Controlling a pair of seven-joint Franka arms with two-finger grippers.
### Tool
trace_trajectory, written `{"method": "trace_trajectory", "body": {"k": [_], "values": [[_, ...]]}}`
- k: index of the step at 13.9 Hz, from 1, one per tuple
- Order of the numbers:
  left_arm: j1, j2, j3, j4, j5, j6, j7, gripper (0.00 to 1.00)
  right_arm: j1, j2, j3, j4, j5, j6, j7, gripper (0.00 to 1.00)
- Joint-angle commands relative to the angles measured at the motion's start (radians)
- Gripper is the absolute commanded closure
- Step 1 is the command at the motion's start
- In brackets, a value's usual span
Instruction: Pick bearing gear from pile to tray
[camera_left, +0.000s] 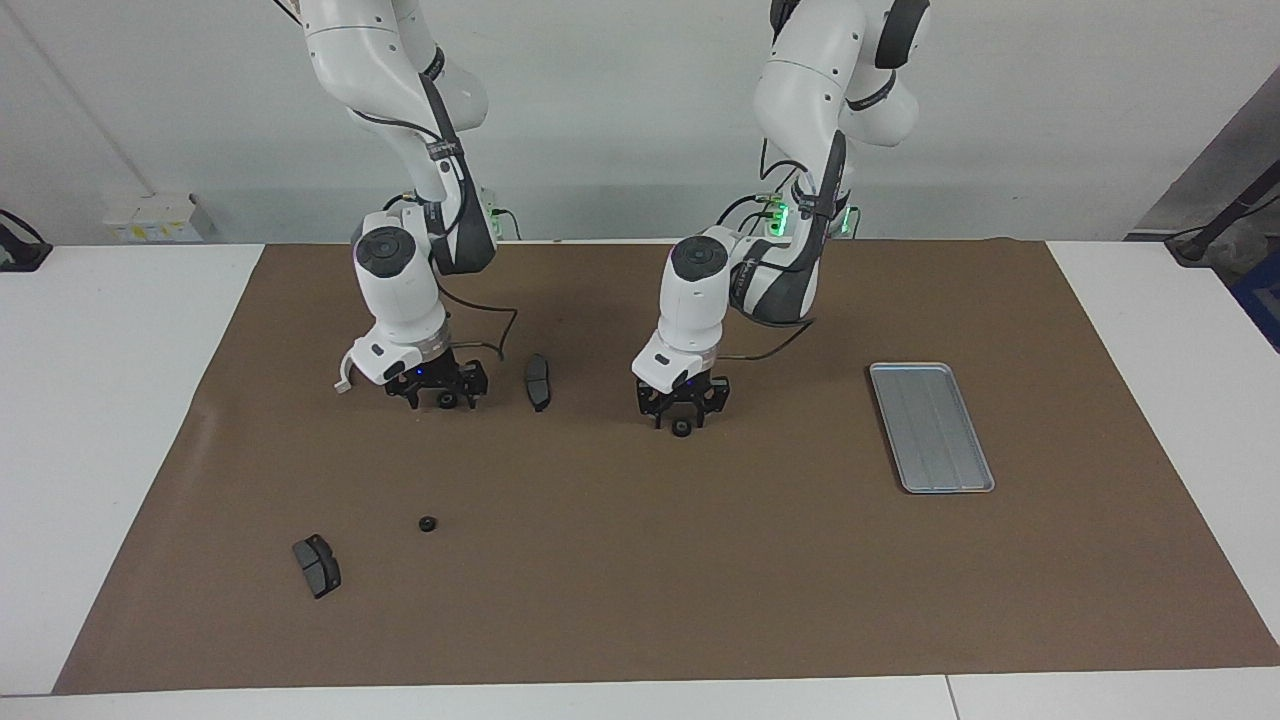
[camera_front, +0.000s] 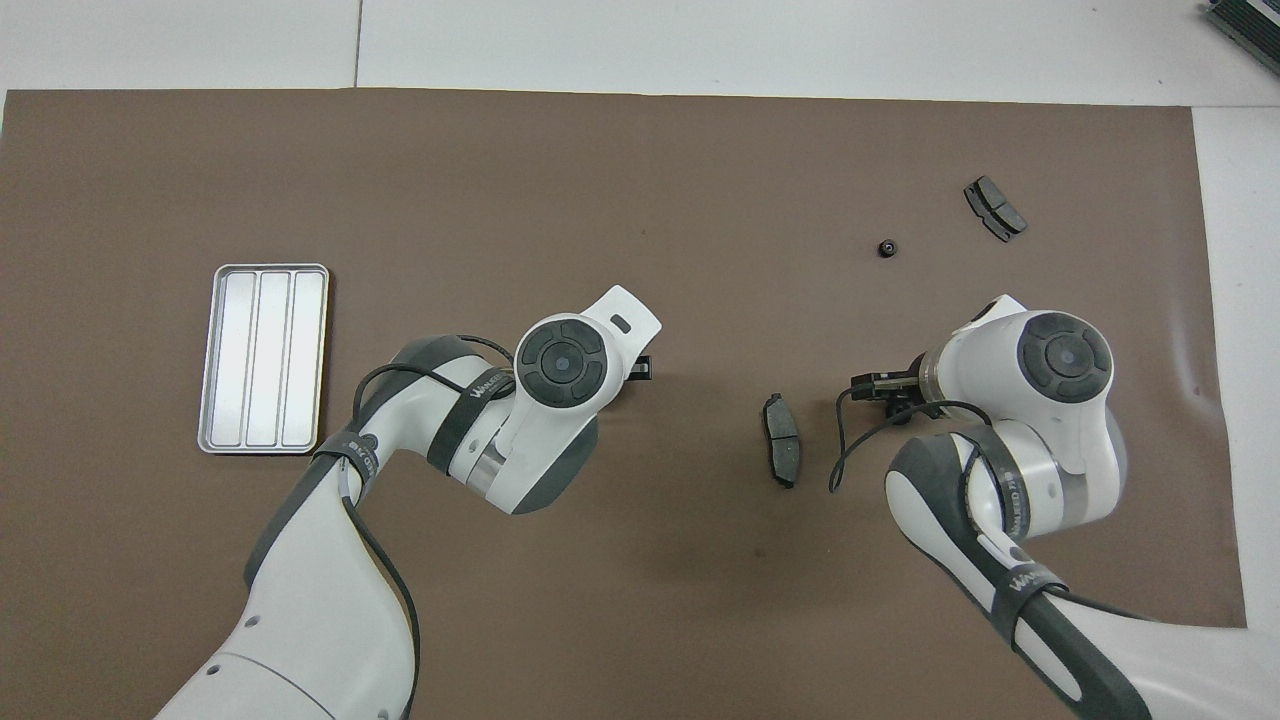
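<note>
Bright, even light falls from above — shadows under both arms are soft and faint on the brown mat (camera_left: 640, 560). The metal tray (camera_front: 222, 360) glares almost white in the overhead view. Both views are sharp, though the white table (camera_left: 100, 450) looks slightly washed out.

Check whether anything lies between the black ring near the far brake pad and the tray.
Nothing on the mat does, though the left gripper hangs close to the path: only bare mat lies between the black ring near the far brake pad and the tray. One brake pad lies toward the right arm's end, off that path, with the right gripper low beside it.
</note>
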Motion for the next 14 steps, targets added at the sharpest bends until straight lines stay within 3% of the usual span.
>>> {"method": "trace_trajectory", "body": {"k": [1, 7, 10, 14], "values": [[-0.022, -0.019, 0.013, -0.027, 0.01, -0.028, 0.001, 0.52, -0.02, -0.033, 0.014, -0.052, 0.03, 0.031, -0.028, 0.0], [-0.021, -0.022, 0.012, -0.023, 0.01, -0.035, 0.001, 0.8, -0.02, -0.033, 0.014, -0.063, 0.041, 0.048, -0.031, 0.0], [0.008, -0.01, 0.021, 0.044, 0.009, -0.086, 0.003, 0.85, -0.019, -0.033, 0.014, -0.061, 0.041, 0.048, -0.028, 0.0], [0.195, 0.016, 0.015, 0.176, 0.001, -0.165, 0.044, 0.86, -0.019, -0.035, 0.014, -0.063, 0.041, 0.045, -0.034, 0.0]]}}
